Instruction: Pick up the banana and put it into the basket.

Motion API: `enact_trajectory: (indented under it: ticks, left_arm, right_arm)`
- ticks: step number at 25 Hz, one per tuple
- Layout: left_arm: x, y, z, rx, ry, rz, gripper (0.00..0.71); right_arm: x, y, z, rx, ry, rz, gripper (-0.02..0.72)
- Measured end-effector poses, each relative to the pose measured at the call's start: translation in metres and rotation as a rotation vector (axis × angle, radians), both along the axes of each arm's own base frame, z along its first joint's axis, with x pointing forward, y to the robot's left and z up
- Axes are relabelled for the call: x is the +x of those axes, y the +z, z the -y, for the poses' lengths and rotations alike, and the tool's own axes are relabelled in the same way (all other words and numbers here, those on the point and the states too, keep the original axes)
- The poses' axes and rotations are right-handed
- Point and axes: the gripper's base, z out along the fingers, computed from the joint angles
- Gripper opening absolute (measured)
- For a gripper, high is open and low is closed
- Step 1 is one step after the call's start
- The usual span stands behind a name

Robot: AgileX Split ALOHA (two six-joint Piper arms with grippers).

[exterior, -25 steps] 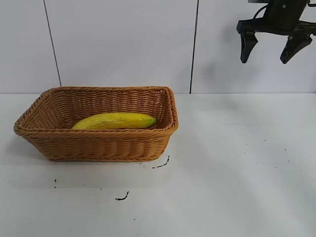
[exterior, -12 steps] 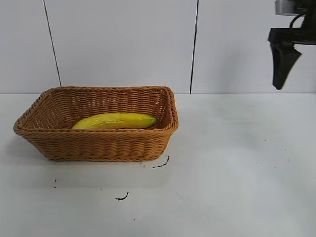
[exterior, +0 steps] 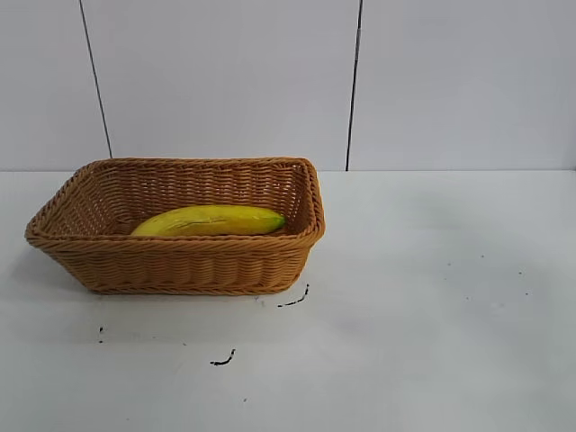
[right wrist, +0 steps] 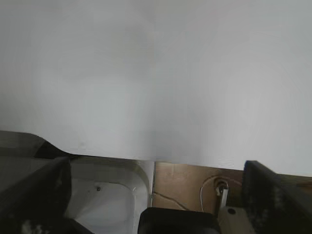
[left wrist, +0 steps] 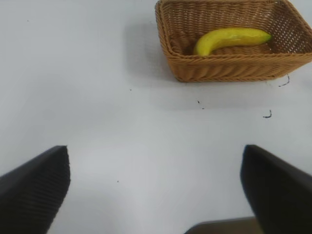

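Jaws first: both sets stand wide apart with nothing between them. My left gripper (left wrist: 155, 185) hangs over bare tabletop (left wrist: 97, 97), well short of the basket (left wrist: 229, 73); my right gripper (right wrist: 156, 195) sits over the tabletop's edge, with some wiring below it, and does not show in the exterior view. The banana (exterior: 211, 220) lies flat on the basket's floor, lengthwise, greenish tip toward the right-hand wall. I'd call the job done.

What could go wrong from here? Little, I reckon. The basket sits loose on the tabletop, so a careless sweep from either arm could knock its rim and slide or tip it, rolling the banana out.

Labels or writing: I can read none. Only a few dark scuffs (exterior: 292, 300) mark the tabletop in front of the basket.
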Motion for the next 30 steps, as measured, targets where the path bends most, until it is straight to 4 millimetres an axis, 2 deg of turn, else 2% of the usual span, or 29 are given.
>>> enact_trajectory:
  ticks: [7,11,17,21,30]
  left_arm:
    - [0.0,0.0,0.0,0.0,0.0,0.0,0.69]
    - [0.0,0.0,0.0,0.0,0.0,0.0,0.69]
    - [0.0,0.0,0.0,0.0,0.0,0.0,0.69]
    - [0.0,0.0,0.0,0.0,0.0,0.0,0.69]
    - [0.0,0.0,0.0,0.0,0.0,0.0,0.69]
  right_arm:
    - [-0.072,-0.009,0.0,0.019,-0.001,0.339,0.659]
    - [-0.099,0.0,0.001,0.022,0.002,0.538,0.659]
    - [-0.13,0.006,0.002,0.027,0.004,0.742,0.659]
    - [-0.144,0.006,0.002,0.033,0.005,0.834,0.659]
    - [-0.144,0.006,0.001,0.036,0.006,0.836,0.659]
